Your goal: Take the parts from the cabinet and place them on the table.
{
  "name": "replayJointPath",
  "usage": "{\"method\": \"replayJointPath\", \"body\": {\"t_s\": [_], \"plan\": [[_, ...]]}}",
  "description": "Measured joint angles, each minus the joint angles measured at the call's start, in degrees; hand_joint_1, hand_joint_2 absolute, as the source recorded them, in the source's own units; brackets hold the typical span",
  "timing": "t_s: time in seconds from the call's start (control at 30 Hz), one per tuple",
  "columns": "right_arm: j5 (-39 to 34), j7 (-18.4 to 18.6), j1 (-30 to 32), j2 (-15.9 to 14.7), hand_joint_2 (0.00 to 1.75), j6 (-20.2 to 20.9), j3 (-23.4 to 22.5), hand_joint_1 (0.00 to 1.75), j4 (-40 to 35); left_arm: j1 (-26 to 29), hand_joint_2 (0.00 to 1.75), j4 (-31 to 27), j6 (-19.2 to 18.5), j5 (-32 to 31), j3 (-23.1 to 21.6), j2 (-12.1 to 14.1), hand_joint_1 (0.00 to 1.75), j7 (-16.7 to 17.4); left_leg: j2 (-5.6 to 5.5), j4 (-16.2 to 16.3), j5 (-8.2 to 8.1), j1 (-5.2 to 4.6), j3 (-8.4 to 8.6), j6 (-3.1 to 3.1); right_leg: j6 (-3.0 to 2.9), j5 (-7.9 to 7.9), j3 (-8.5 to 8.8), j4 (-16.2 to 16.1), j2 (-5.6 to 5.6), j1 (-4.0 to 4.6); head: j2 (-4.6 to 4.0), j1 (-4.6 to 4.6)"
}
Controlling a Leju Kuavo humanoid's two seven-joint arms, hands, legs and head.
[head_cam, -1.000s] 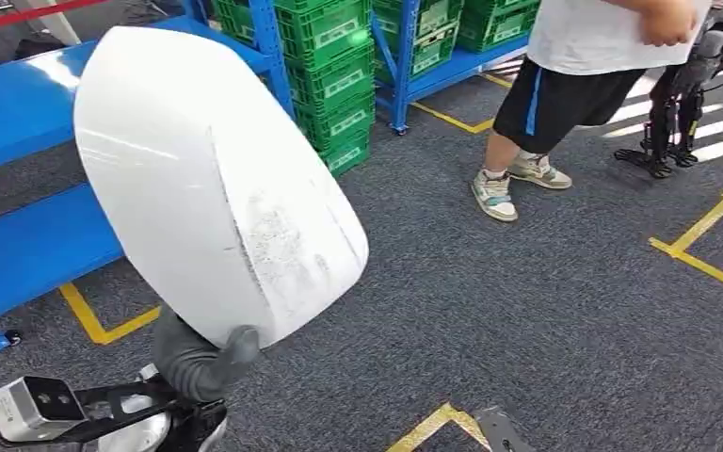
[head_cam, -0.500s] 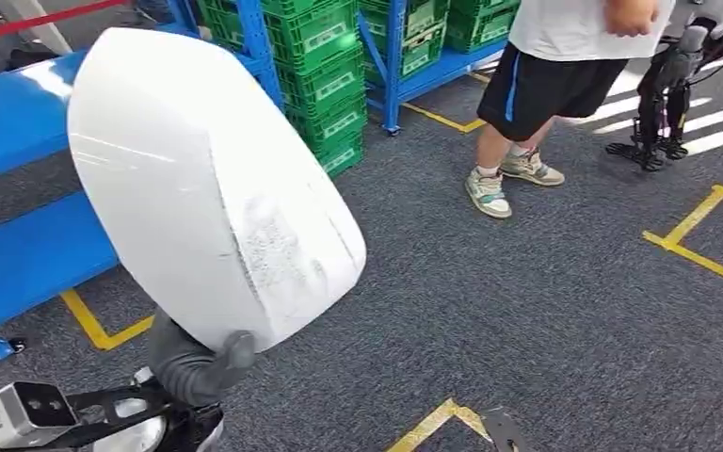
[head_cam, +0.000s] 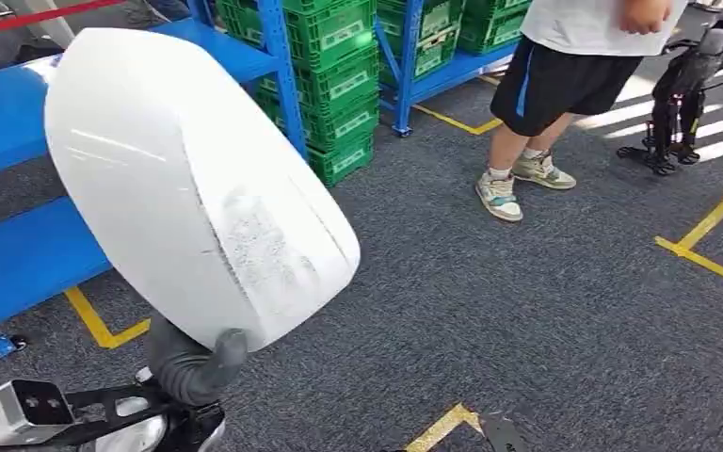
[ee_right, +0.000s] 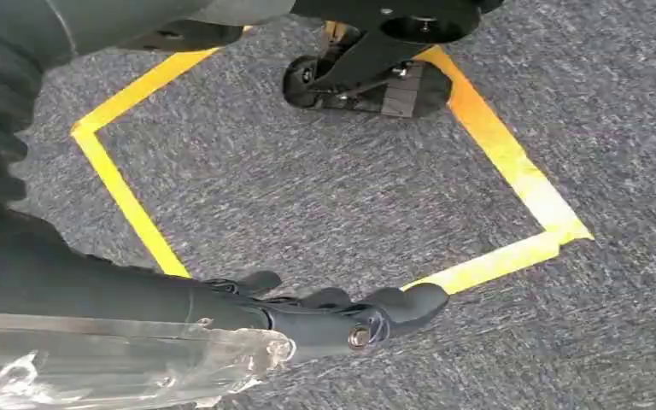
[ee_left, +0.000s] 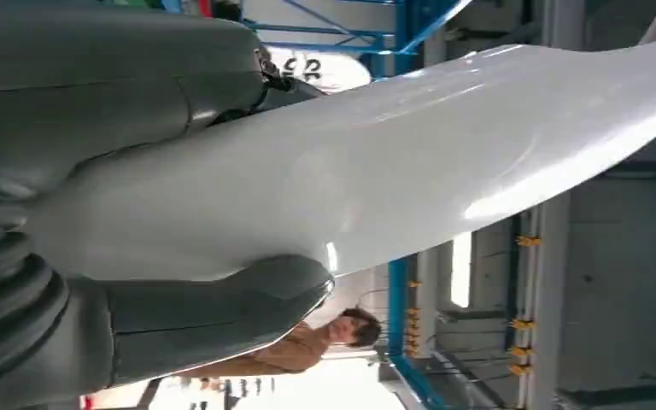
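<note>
Left hand (head_cam: 193, 363) grips a big white curved part (head_cam: 188, 184) at its near lower edge, thumb wrapped over the rim. Part is held up off the floor, tilted, its broad glossy face toward the camera, with a scuffed grey patch near the lower right. In the left wrist view the thick grey thumb (ee_left: 222, 312) presses against one side of the white part (ee_left: 376, 162) and the rest of the hand (ee_left: 94, 94) backs the other side, so the part is clamped between them.

Right hand (ee_right: 325, 312) hangs low over the carpet (ee_right: 307, 171), dark fingers stretched out mostly straight and close together; a crinkled clear plastic piece (ee_right: 120, 363) lies along its underside, but I cannot tell whether the hand grasps it or is just released.

Behind the part on the left: blue shelving (head_cam: 19, 254) with bare blue shelves. Far centre: stacked green crates (head_cam: 334, 85) in a blue rack. Far right: a person (head_cam: 574, 56) in white shirt, black shorts and sneakers stands on the grey carpet (head_cam: 546, 320). Just right of the person, the dark legs of another robot (head_cam: 678, 104). Yellow tape lines (head_cam: 706, 245) mark the floor at right, near centre and under the shelving. Yellow tape square (ee_right: 325, 171) in the right wrist view, too.
</note>
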Motion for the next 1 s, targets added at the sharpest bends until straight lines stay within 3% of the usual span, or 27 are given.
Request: {"method": "replayJointPath", "body": {"t_s": [0.1, 0.17, 0.23, 0.27, 0.3, 0.33, 0.37, 0.43, 0.47, 0.5, 0.53, 0.6, 0.67, 0.77, 0.8, 0.87, 0.93, 0.97, 1.0], "plan": [[0.0, 0.0, 0.3, -0.1, 1.75, 0.1, -0.1, 0.00, 0.0, 0.0, 1.75, 0.0, 0.0, -0.4, 0.0, 0.0, 1.75, 0.0, 0.03, 1.4, -0.68, -0.02, -1.06, -0.95, -0.63, -0.35, -1.29, 1.2, 0.16, -0.12, 0.00, -0.02], [0.0, 0.0, 0.2, -0.1, 1.75, 0.1, -0.1, 0.00, -0.1, 0.0, 1.75, 0.0, 0.0, -0.4, 0.0, 0.0, 1.75, 0.0, 0.08, 4.6, -3.21, 0.10, -2.53, -1.56, -1.26, -0.79, -1.11, 1.4, 0.13, -0.28, 0.00, -0.46], [0.0, 0.0, 0.2, -0.1, 1.75, 0.1, -0.1, 0.00, -0.1, 0.0, 1.75, 0.0, 0.0, -0.4, 0.0, 0.1, 1.75, 0.0, 0.07, 12.3, -6.78, 0.23, -6.77, -1.83, -1.56, -1.09, -1.19, 1.7, 0.04, -0.27, 0.00, -0.44], [0.0, -0.1, 0.2, -0.1, 1.75, 0.1, -0.2, 0.00, -0.1, 0.0, 1.75, 0.0, 0.0, -0.4, 0.0, 0.1, 1.75, 0.0, 0.07, 15.9, -7.60, 0.26, -8.87, -1.92, -1.62, -1.34, -1.15, 1.8, -0.06, -0.33, 0.00, -0.44], [0.1, -0.4, 0.2, -0.1, 1.75, 0.1, -0.2, 0.00, -0.1, 0.0, 1.75, 0.0, 0.0, -0.4, 0.0, 0.1, 1.75, 0.0, 0.08, 17.5, -7.01, 0.37, -10.18, -2.03, -1.65, -1.61, -0.93, 1.8, -0.05, -0.35, 0.00, -0.41], [0.4, -0.9, 0.2, -0.1, 1.75, 0.1, -0.2, 0.00, -0.1, 0.0, 1.75, 0.0, 0.1, -0.5, 0.0, 0.1, 1.75, 0.0, 0.08, 16.8, -5.08, 0.51, -10.37, -2.18, -1.64, -1.83, -0.55, 1.8, 0.00, -0.43, 0.00, -0.41], [0.8, -1.3, 0.1, -0.1, 1.75, -0.1, -0.2, 0.00, -0.1, 0.0, 1.75, 0.0, 0.2, -0.6, 0.0, 0.1, 1.75, 0.0, 0.09, 14.6, -2.27, 0.67, -9.66, -2.33, -1.53, -2.13, -0.10, 1.8, 0.14, -0.58, 0.00, -0.41], [1.2, -1.4, -0.1, -0.1, 1.75, -0.4, -0.2, 0.00, -0.1, 0.0, 1.75, 0.0, 0.3, -0.7, -0.1, 0.1, 1.75, 0.0, 0.17, 7.0, 3.36, 1.12, -6.86, -2.68, -1.00, -2.80, 0.91, 1.8, 0.33, -0.95, 0.00, -0.41], [1.4, -1.4, -0.2, -0.2, 1.75, -0.7, -0.2, 0.00, -0.2, 0.0, 1.75, 0.0, 0.4, -0.9, -0.1, 0.1, 1.75, 0.0, 0.22, 5.1, 3.91, 1.22, -6.23, -3.07, -0.55, -3.07, 0.85, 2.0, 0.39, -0.64, -0.02, -0.74], [1.6, -1.4, -0.3, -0.2, 1.75, -0.8, -0.1, 0.00, -0.2, -0.1, 1.75, 0.0, 0.4, -0.9, -0.1, 0.1, 1.75, 0.0, -0.03, 2.8, 2.66, 1.13, -5.34, -2.32, -0.24, -3.13, 0.50, 2.1, 0.58, -0.59, 0.00, -0.99], [1.7, -1.3, -0.4, -0.2, 1.75, -1.0, -0.1, 0.00, -0.2, -0.1, 1.75, 0.0, 0.4, -0.9, -0.2, 0.1, 1.75, 0.0, -0.15, 2.4, 2.01, 1.08, -5.50, -1.50, 0.12, -2.88, 0.22, 1.7, 0.36, -0.55, 0.00, -0.55], [1.9, -1.3, -0.3, -0.2, 1.75, -1.1, -0.1, 0.00, -0.2, -0.1, 1.75, 0.0, 0.4, -1.0, -0.2, 0.1, 1.75, 0.0, -0.29, 1.7, 2.22, 1.21, -5.29, -0.88, 0.75, -2.64, 0.72, 1.0, 0.24, -0.54, 0.00, -0.63], [1.9, -1.3, -0.3, -0.2, 1.75, -1.1, 0.0, 0.00, -0.2, -0.1, 1.75, 0.0, 0.4, -1.0, -0.2, 0.0, 1.75, 0.0, -0.16, 0.9, 2.39, 1.49, -4.54, -0.08, 1.23, -3.76, 0.35, 2.1, -0.04, -0.49, 0.00, -0.57], [1.9, -1.3, -0.4, -0.2, 1.75, -1.1, 0.3, 0.00, -0.2, -0.1, 1.75, 0.0, 0.4, -1.0, -0.2, 0.0, 1.75, 0.0, -0.08, 0.7, 2.46, 1.44, -4.31, 0.41, 1.44, -8.14, -4.07, 11.4, -0.03, -0.43, 0.00, -0.39], [2.0, -1.3, -0.3, -0.2, 1.75, -1.1, 0.3, 0.00, -0.2, -0.1, 1.75, 0.0, 0.4, -1.0, -0.2, 0.0, 1.75, 0.0, -0.10, 0.7, 2.47, 1.43, -4.29, 0.45, 1.42, -8.44, -5.25, 13.6, -0.03, -0.43, 0.00, -0.39], [1.9, -1.5, -0.4, -0.2, 1.75, -1.1, 0.4, 0.00, -0.2, -0.1, 1.75, 0.0, 0.4, -1.0, -0.2, 0.0, 1.75, 0.0, -0.20, 0.7, 2.50, 1.43, -4.13, 0.49, 1.16, -5.66, -4.16, 11.2, -0.02, -0.42, 0.00, -0.37], [1.9, -1.6, -0.5, -0.2, 1.75, -1.0, 0.4, 0.00, -0.2, -0.1, 1.75, 0.0, 0.4, -0.9, -0.3, 0.0, 1.75, -0.1, -0.24, 0.5, 2.55, 1.44, -3.74, 0.39, 0.66, -1.04, 0.64, 2.2, -0.02, -0.39, 0.00, -0.39], [1.9, -1.7, -0.7, -0.2, 1.75, -1.0, 0.4, 0.00, -0.2, -0.1, 1.75, 0.0, 0.4, -0.9, -0.3, 0.0, 1.75, -0.2, -0.23, 0.2, 2.74, 1.43, -3.66, 0.05, 0.59, -2.13, 1.62, 0.5, -0.01, -0.26, 0.00, -0.46], [2.0, -1.7, -0.8, -0.2, 1.75, -1.0, 0.4, 0.00, -0.2, -0.1, 1.75, 0.0, 0.4, -0.8, -0.3, 0.0, 1.75, -0.3, -0.25, 0.1, 2.90, 1.18, -3.67, -0.36, 0.53, -1.63, 2.25, -1.2, 0.04, 0.00, -0.02, -0.41]]}}
